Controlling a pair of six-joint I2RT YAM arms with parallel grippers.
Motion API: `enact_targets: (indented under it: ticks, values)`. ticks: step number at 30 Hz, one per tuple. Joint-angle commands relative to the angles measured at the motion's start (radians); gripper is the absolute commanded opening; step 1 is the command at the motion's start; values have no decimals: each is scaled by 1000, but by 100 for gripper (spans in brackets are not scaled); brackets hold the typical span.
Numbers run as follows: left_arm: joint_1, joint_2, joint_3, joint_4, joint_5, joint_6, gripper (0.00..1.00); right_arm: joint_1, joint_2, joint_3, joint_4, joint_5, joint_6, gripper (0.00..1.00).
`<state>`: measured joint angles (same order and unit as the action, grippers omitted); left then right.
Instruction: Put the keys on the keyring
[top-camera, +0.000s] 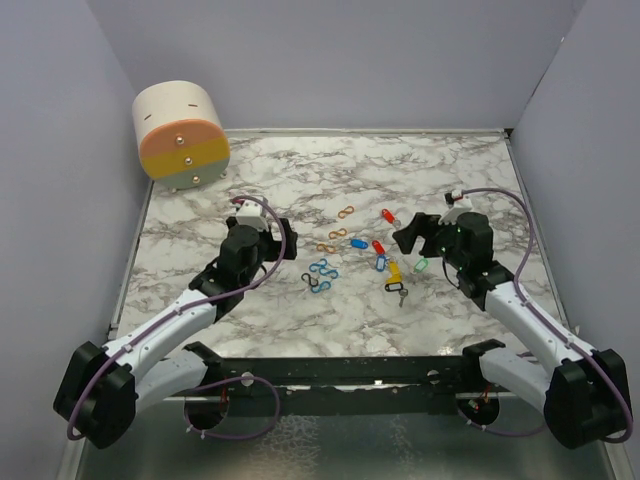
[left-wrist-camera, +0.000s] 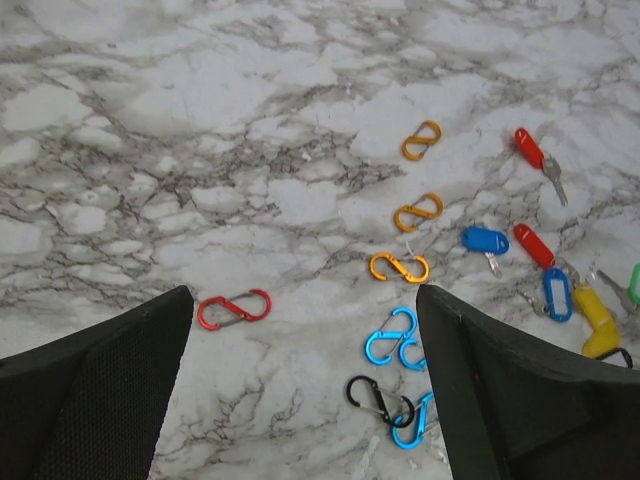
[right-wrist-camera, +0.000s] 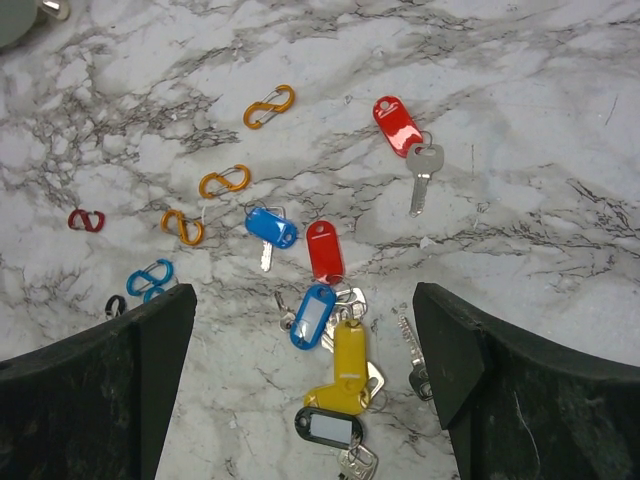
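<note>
- Top external: both arms reach toward the middle of the desk (top-camera: 300, 175). The left hand (top-camera: 288, 236) and the right hand (top-camera: 406, 238) hover with jaws spread, holding nothing. The keys (top-camera: 385, 262) lie scattered just right of the desk's middle, nearest the right hand. The figure-eight clips (top-camera: 330, 245) lie beside them, toward the left hand. Only this view shows the whole round cream-and-orange box (top-camera: 182, 135) at the far left corner.
- Left wrist: its wide-open fingers (left-wrist-camera: 100, 400) frame a red clip (left-wrist-camera: 233, 308), which I cannot find from above. The orange, blue and black clips lie close by, and the keys are further toward the desk's right edge.
- Right wrist: this hand hangs open right over the key pile. Here the metal blades show, such as the silver key (right-wrist-camera: 422, 175) on the red tag (right-wrist-camera: 397, 125). The yellow tag (right-wrist-camera: 350, 370) overlaps its neighbours.
- Judgement: nothing is joined yet, so this is the first pick. No loose round keyring shows, so the clips probably serve as one. The next move calls for a fine pinch on one tag lying flat, and the other hand to steady a clip.
</note>
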<state>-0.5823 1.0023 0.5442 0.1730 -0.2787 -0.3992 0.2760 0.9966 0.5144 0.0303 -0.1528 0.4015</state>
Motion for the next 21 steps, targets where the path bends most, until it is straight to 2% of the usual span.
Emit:
enact_targets:
  ticks: [1,5,10,14,18,21]
  values:
    - [-2,-27,-69,-42,92,-73,96,6,19,42,28,-41,-20,91]
    - [-2,-16,-87,-75,63,-104,96,10,38,41,40,-53,-15,91]
    - [-19,1,-109,-59,181,-138,96,12,34,38,35,-45,-19,91]
    - [-83,24,-110,-42,212,-175,96,12,23,33,33,-45,-17,91]
    - [-171,50,-121,-28,174,-206,96,12,14,29,27,-42,-18,91]
    - [-192,54,-147,-17,123,-229,96,12,10,26,25,-41,-18,91]
